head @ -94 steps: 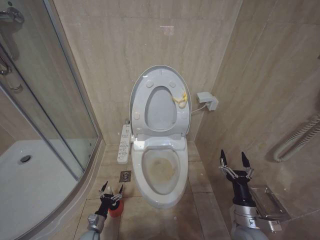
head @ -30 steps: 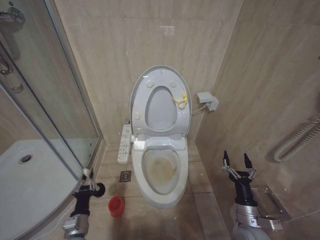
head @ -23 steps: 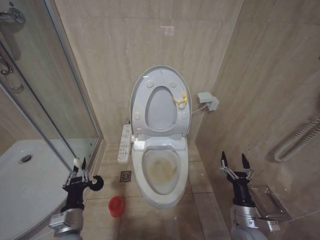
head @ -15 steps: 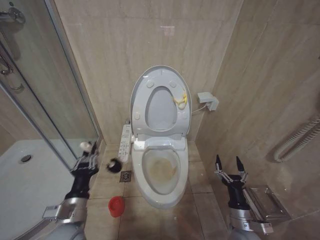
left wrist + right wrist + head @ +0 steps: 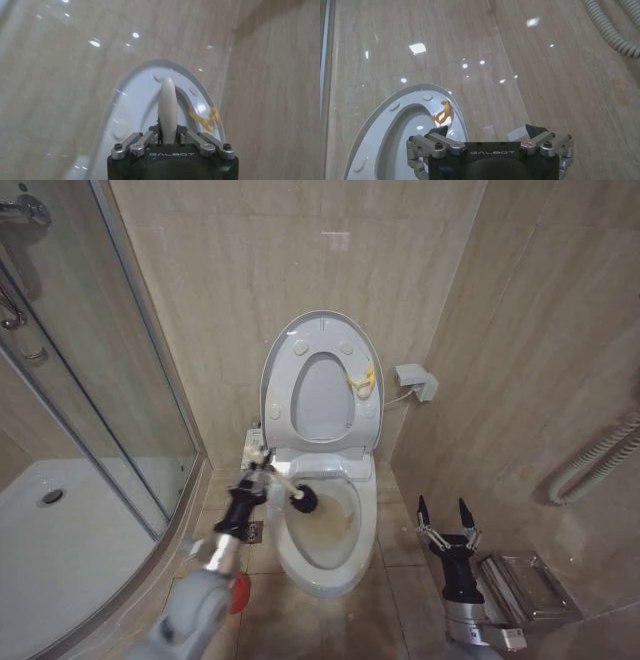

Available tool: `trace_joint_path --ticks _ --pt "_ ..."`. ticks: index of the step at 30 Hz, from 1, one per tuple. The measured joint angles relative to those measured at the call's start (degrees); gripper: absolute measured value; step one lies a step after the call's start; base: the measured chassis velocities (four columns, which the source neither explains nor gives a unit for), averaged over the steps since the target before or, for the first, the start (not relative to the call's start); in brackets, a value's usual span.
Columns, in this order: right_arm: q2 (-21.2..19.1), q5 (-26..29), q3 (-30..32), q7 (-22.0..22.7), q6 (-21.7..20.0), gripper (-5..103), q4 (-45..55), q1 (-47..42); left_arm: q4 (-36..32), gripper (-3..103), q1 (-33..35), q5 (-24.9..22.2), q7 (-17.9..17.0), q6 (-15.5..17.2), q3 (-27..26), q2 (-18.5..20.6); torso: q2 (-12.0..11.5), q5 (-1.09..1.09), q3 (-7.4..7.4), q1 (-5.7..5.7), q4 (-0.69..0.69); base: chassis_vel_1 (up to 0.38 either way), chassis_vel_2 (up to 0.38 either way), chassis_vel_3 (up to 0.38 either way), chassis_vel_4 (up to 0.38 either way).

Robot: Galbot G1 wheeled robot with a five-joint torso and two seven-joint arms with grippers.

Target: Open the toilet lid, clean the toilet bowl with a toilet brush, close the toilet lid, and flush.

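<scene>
Left gripper (image 5: 258, 477) pinching white-handled, dark-bristled toilet brush (image 5: 300, 498) at stained toilet bowl (image 5: 325, 530) rim, toilet lid (image 5: 320, 385) upright, right gripper (image 5: 446, 518) spread.

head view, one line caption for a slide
Left gripper holds the toilet brush over the toilet bowl, toilet lid raised.

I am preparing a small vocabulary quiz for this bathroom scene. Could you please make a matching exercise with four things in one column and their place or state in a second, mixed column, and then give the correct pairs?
Column 1
1. toilet lid
2. toilet brush
3. red cup
4. right end effector

Column 2
A. on the floor tiles, left of the toilet bowl
B. open, holding nothing, right of the bowl
C. raised upright against the wall
D. gripped by the left end effector, dark head over the bowl's left rim

Pairs: 1-C, 2-D, 3-A, 4-B
</scene>
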Motion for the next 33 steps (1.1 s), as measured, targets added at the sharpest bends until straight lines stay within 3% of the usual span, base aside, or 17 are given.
trace_joint_path --ticks 3,9,16,26,33 --pt "0.15 -0.09 0.41 -0.2 0.34 100 -0.63 -0.21 6.39 19 -5.25 2.78 0.04 -0.29 4.95 -2.26 0.0 0.0 0.0 0.0 0.0 0.0 0.0 0.0 0.0" --pt "0.42 -0.11 0.58 -0.23 0.42 100 -0.68 -0.16 16.22 19 -11.07 6.82 -0.05 -1.32 9.94 -3.8 0.0 0.0 0.0 0.0 0.0 0.0 0.0 0.0 0.0" --pt "0.93 -0.3 0.14 -0.53 0.42 100 -0.83 0.16 28.53 19 -15.92 9.14 0.89 -5.78 14.45 -6.19 0.0 0.02 0.0 0.0 0.01 0.0 0.0 0.0 0.0" --pt "0.02 -0.22 -0.41 -0.74 0.61 100 -1.9 0.64 45.16 19 -19.14 16.83 3.24 -12.45 14.47 -13.38 0.0 -0.01 -0.01 -0.01 -0.01 0.0 0.0 0.0 0.0" --pt "-0.98 0.0 -1.07 -0.75 0.58 100 -3.12 1.27 51.48 19 -19.05 18.7 3.73 -14.1 12.65 -16.08 0.01 0.01 -0.01 -0.01 0.01 0.0 0.0 0.0 0.0"
